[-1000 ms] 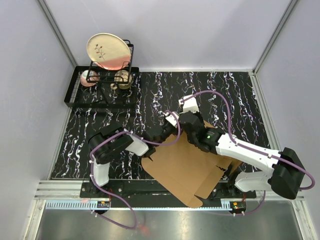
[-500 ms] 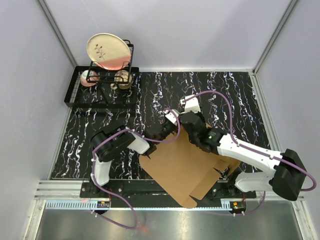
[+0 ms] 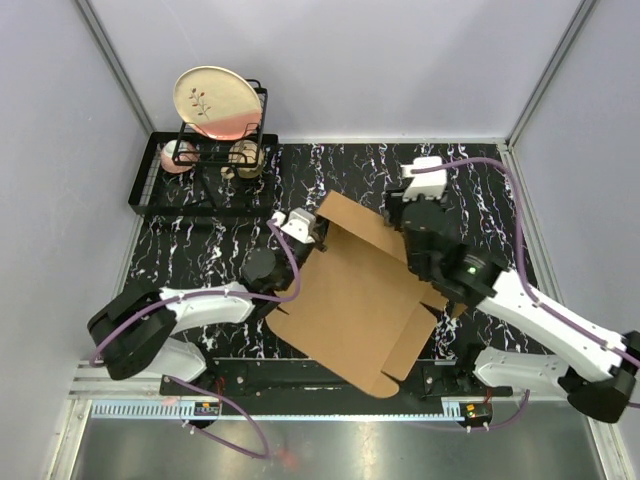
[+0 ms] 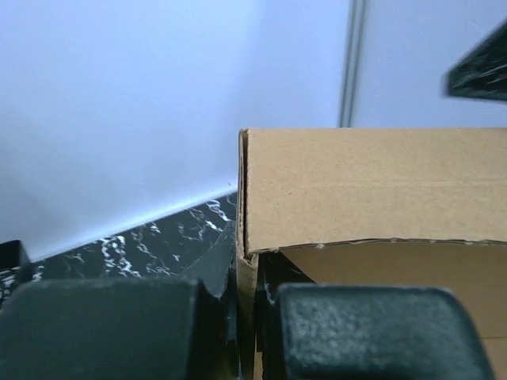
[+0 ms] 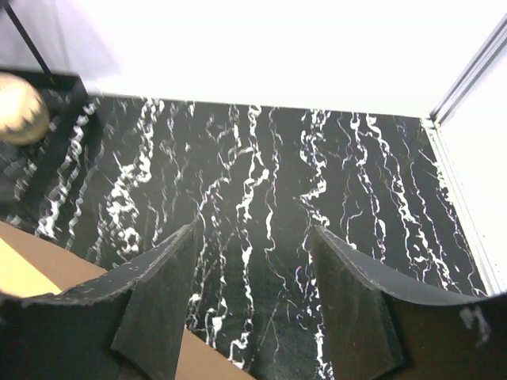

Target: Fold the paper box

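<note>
The paper box [image 3: 360, 295] lies on the marbled table [image 3: 220, 235] between the arms, its far panel apparently lifted. The left gripper [image 4: 249, 313] pinches that panel's left edge, jaws pressed onto the cardboard. The right gripper [image 5: 253, 285] hangs just past the far right edge, jaws spread and empty. A clean fold likely needs the left gripper holding firm while the right pushes along the crease. No writing is readable anywhere.

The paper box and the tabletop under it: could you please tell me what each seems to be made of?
Paper box: plain brown cardboard, matte, judging by the rough cut edge in the left wrist view. Tabletop: black with white veins, like marble; real stone or a printed sheet, I cannot tell.
</note>
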Controlling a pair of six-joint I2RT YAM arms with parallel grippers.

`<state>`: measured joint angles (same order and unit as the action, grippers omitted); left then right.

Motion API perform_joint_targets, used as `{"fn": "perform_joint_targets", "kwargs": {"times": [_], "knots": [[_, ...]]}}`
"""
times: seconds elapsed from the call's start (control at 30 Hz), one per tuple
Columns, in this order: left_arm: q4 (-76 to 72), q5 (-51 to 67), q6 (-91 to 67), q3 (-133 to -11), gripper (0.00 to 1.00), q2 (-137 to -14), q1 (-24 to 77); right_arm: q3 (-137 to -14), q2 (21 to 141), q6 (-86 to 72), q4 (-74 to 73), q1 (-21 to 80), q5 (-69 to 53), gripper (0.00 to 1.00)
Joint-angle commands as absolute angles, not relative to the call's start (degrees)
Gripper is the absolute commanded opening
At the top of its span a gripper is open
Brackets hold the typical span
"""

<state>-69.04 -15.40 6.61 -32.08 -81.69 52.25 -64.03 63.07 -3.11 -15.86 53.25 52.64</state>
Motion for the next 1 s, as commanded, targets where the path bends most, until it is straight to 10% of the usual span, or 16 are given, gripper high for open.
{"fn": "perform_joint_targets", "kwargs": {"times": [0.0, 0.5, 0.97], "knots": [[-61.11, -24.75, 9.49, -35.42, 0.00, -77.70, 51.42, -68.03, 56.44, -4.48, -18.80, 53.53, 54.93, 0.70], [-39.21, -33.13, -4.74, -38.32, 0.00, -83.05, 47.11, -56.08, 43.06, -13.70, -27.83, 53.53, 58.43, 0.81], [-39.46, -31.73, -6.50, -39.82, 0.00, -84.81, 45.70, -43.43, 52.19, -22.60, -21.91, 53.53, 57.21, 0.63]]}}
